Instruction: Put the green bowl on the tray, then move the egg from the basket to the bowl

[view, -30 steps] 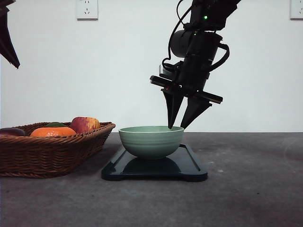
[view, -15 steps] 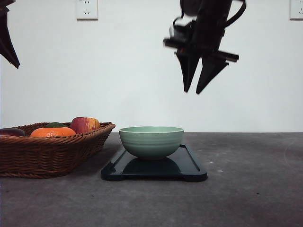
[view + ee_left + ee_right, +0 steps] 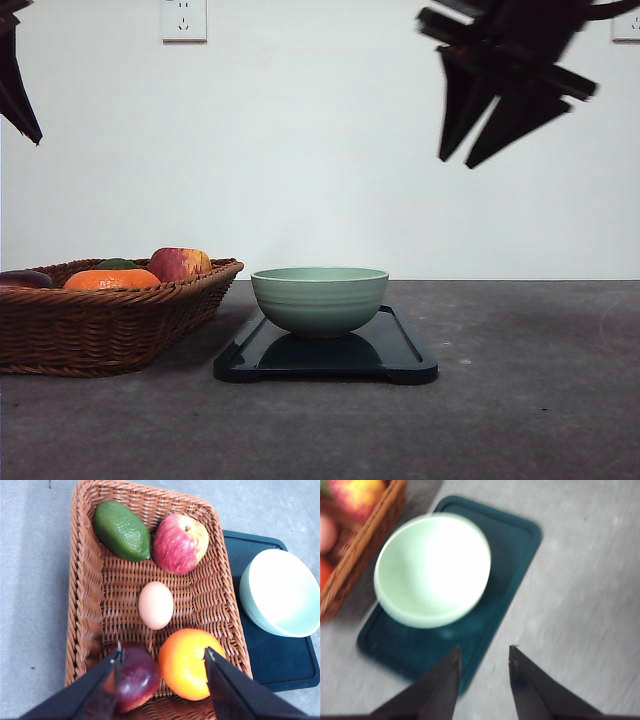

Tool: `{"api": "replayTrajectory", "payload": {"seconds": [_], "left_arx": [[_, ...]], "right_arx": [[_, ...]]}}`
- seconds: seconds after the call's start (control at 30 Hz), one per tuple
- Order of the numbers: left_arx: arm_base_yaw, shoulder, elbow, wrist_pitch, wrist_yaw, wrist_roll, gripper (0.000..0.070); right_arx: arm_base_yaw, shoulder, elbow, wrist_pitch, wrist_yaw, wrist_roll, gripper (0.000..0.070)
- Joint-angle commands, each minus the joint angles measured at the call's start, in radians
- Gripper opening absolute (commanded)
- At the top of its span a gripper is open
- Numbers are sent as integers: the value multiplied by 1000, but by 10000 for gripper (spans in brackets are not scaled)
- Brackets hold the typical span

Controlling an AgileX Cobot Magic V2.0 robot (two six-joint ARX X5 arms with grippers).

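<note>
1. Front view: the green bowl [image 3: 319,299] stands upright on the tray [image 3: 405,360], about midway across it; the tray lies flat on the grey table [image 3: 520,400], just right of the basket [image 3: 110,325].
2. Front view: the right gripper [image 3: 468,160] hangs high above the table, up and to the right of the bowl, well apart from it, fingers parted and holding nothing. Its outline is blurred.
3. Right wrist view: the same bowl appears empty, though the picture is smeared, so the interior is only probably bare.
4. Left wrist view: the left gripper [image 3: 162,655] is spread wide above the basket, empty.
5. Left wrist view: the egg [image 3: 156,605] lies in the middle of the basket floor, between an avocado [image 3: 121,530] and apple [image 3: 180,543] on one side and a plum [image 3: 137,676] and orange [image 3: 187,663] on the other.
</note>
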Motion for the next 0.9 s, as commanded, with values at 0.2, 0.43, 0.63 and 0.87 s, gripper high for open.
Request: {"api": "replayTrajectory", "payload": {"seconds": [0.2, 0.43, 0.63, 0.87], "left_arx": [[-8, 6, 24, 6, 3, 2, 311], [-41, 6, 24, -11, 3, -1, 325], [-109, 17, 51, -51, 2, -1, 362], [-175, 110, 166, -107, -118, 17, 363]], "right_arx": [[5, -282, -274, 70, -2, -15, 187], [5, -556, -449, 80, -1, -12, 187], [5, -671, -471, 42, 0, -7, 187], [5, -693, -470, 52, 0, -3, 187]]}}
